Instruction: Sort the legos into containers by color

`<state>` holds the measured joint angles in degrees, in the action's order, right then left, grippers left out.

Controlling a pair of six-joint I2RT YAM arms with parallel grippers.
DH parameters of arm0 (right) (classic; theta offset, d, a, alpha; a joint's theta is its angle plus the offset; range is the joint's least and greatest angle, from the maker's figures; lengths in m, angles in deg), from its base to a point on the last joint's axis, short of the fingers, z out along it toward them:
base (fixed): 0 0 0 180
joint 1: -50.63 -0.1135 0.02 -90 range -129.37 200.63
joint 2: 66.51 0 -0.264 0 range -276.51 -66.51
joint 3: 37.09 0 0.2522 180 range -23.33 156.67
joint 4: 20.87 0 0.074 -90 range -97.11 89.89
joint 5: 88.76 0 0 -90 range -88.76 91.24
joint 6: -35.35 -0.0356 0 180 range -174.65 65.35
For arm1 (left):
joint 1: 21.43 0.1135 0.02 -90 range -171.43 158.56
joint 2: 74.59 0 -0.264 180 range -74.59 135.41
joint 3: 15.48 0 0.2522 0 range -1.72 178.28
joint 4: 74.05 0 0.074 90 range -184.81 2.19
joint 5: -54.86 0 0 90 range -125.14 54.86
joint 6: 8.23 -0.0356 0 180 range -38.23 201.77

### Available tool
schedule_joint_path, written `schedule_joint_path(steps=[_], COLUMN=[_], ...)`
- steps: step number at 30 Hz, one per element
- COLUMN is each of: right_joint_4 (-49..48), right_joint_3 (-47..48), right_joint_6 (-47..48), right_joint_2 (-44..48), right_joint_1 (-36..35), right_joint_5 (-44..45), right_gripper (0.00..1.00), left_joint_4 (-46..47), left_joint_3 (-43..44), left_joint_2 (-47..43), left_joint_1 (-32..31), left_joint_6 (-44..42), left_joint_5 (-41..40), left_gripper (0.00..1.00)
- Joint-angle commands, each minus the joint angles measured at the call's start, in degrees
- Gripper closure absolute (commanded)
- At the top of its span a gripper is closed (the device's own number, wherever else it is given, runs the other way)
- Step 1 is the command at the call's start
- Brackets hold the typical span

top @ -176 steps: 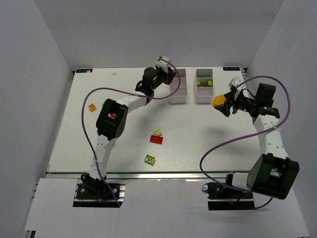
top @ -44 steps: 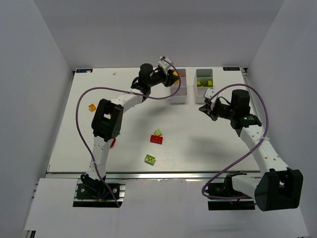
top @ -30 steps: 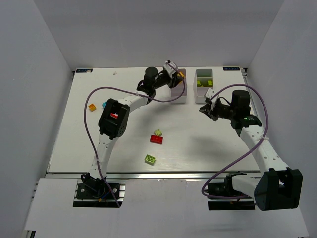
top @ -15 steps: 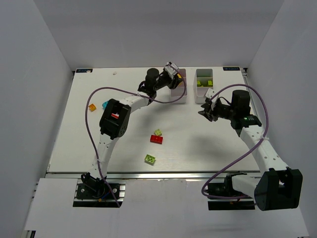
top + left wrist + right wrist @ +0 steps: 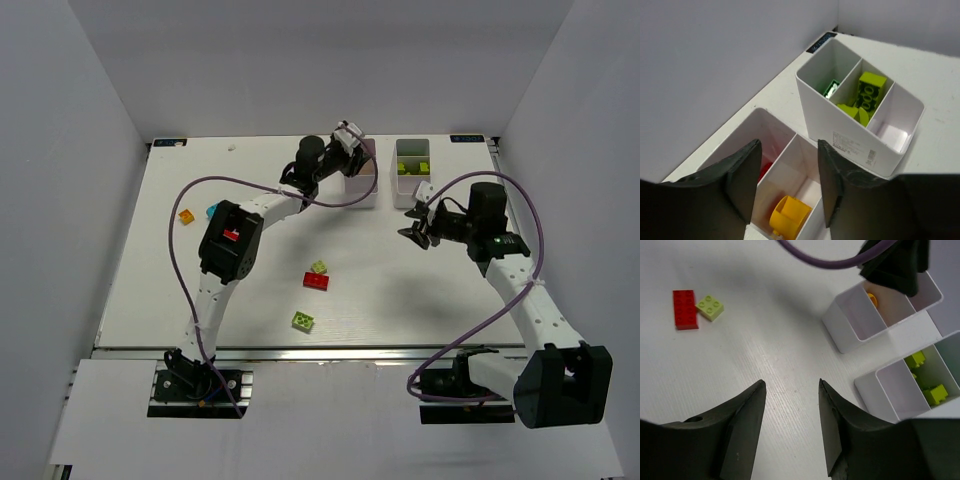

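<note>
My left gripper [image 5: 352, 146] is open and empty above the left white bin [image 5: 363, 190]. In the left wrist view the gripper [image 5: 789, 146] hangs over this bin [image 5: 799, 142]; a yellow brick [image 5: 787, 216] lies in its middle compartment and a red one [image 5: 765, 171] in the far one. The right bin [image 5: 860, 145] holds a dark green brick [image 5: 829, 89] and lime bricks [image 5: 869, 92]. My right gripper [image 5: 414, 227] is open and empty over bare table in front of the right bin [image 5: 411, 192]. In its wrist view [image 5: 791, 384] a red brick [image 5: 685, 309] touches a lime brick [image 5: 710, 308].
On the table lie a red brick [image 5: 317, 281], a lime brick [image 5: 319, 267], a lime and green brick [image 5: 302, 321], an orange brick [image 5: 186, 216] and a cyan brick [image 5: 212, 211]. White walls stand behind and beside the table. A purple cable [image 5: 830, 260] crosses the right wrist view.
My left gripper swung right over the left bin with a yellow brick and opened; the brick now lies in the middle compartment. My right gripper drifted slightly left and toward me.
</note>
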<state>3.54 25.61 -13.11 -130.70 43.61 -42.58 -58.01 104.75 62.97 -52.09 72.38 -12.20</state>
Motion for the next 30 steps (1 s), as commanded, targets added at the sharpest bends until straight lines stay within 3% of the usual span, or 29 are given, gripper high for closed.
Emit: schedule_joint_path(steps=[1,4,5,8,9,12,15,16,19,25,30], right_joint_4=[5.8,18.2,20.5,23.1,23.1,21.4,21.1,21.0,15.2,4.8,1.1], right_joint_3=[3.0,7.1,7.8,8.5,8.5,8.2,8.6,8.6,6.7,4.2,4.8], right_joint_6=[5.4,14.3,15.9,16.5,16.5,15.1,12.7,12.0,4.9,-3.9,-5.9], right_joint_2=[-0.6,-4.4,-6.4,-8.8,-9.2,-11.1,-14.6,-15.6,-18.4,-22.8,-27.4], right_joint_1=[0.3,-1.3,-2.2,-6.5,-7.6,-13.8,-18.6,-22.0,-27.5,-32.0,-35.2], right_joint_5=[-8.2,-13.0,-13.1,-11.3,-10.5,-7.9,-4.4,-2.4,3.7,14.3,18.1], right_gripper=[0.48,0.49,0.51,0.55,0.56,0.56,0.56,0.56,0.53,0.44,0.3], left_joint_4=[-1.2,-5.8,-6.7,-13.3,-16.2,-29.3,-36.3,-37.4,-42.4,-44.0,-46.7], left_joint_3=[-2.5,-6.4,-14.7,-25.9,-28.3,-37.0,-46.0,-48.1,-55.2,-68.3,-71.0], left_joint_2=[-14.4,-19.3,-27.8,-39.2,-41.9,-51.9,-61.4,-63.7,-72.1,-87.4,-92.4], left_joint_1=[-0.2,0.2,0.7,2.4,3.1,5.5,6.7,6.7,6.9,6.9,7.0], left_joint_6=[3.8,8.9,13.8,23.1,25.2,31.4,34.1,35.0,38.7,47.6,49.4], left_joint_5=[-3.8,-7.0,-8.7,-12.8,-13.9,-16.4,-16.9,-17.1,-19.6,-24.6,-28.2], left_gripper=[0.46,0.68,0.78,0.87,0.82,0.53,0.43,0.35,0.26,0.23,0.21])
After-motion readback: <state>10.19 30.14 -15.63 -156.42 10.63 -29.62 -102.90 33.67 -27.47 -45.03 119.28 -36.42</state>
